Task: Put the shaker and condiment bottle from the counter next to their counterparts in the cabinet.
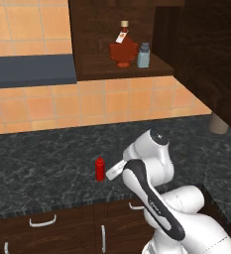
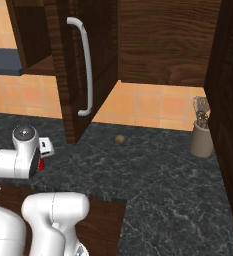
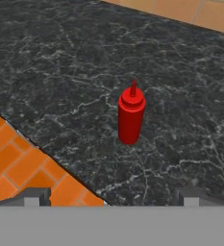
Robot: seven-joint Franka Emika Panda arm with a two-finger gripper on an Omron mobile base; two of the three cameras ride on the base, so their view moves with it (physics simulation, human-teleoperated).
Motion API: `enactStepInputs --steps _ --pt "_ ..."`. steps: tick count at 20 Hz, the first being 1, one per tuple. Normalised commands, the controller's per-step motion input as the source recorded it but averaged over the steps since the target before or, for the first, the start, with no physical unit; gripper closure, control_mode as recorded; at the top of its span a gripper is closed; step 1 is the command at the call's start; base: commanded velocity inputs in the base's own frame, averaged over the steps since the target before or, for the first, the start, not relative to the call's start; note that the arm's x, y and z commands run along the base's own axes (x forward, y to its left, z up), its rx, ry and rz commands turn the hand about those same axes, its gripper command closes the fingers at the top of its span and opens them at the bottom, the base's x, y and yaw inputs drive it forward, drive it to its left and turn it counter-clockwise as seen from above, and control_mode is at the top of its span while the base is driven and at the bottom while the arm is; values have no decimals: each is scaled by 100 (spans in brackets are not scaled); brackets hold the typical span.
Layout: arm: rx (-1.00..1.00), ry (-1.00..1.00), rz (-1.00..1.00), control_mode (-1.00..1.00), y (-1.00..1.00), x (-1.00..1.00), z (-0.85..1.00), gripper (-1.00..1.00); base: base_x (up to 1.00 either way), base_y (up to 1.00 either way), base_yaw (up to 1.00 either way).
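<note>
While upright, condiment bottle [image 3: 131,118] — on counter [image 3: 60,72].

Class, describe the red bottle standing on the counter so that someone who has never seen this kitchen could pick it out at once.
Find the long black marbled counter under the orange tiled wall. Near its front edge, just left of the white robot arm, stands the condiment bottle. It is slim, upright and red all over with a pointed cap, unlike the squat red-brown flask up in the cabinet.

Glossy white arm [image 1: 156,198] of rounded segments, a black band along one link, dark grey round joint caps [image 2: 23,132].
</note>
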Motion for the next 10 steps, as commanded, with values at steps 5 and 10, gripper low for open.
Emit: enactStepInputs --steps 5,10 --pt "0 0 0 -100 0 10 -20 -100 0 0 0" --pt "0 0 0 -100 -2 34 -7 -100 0 0 0"
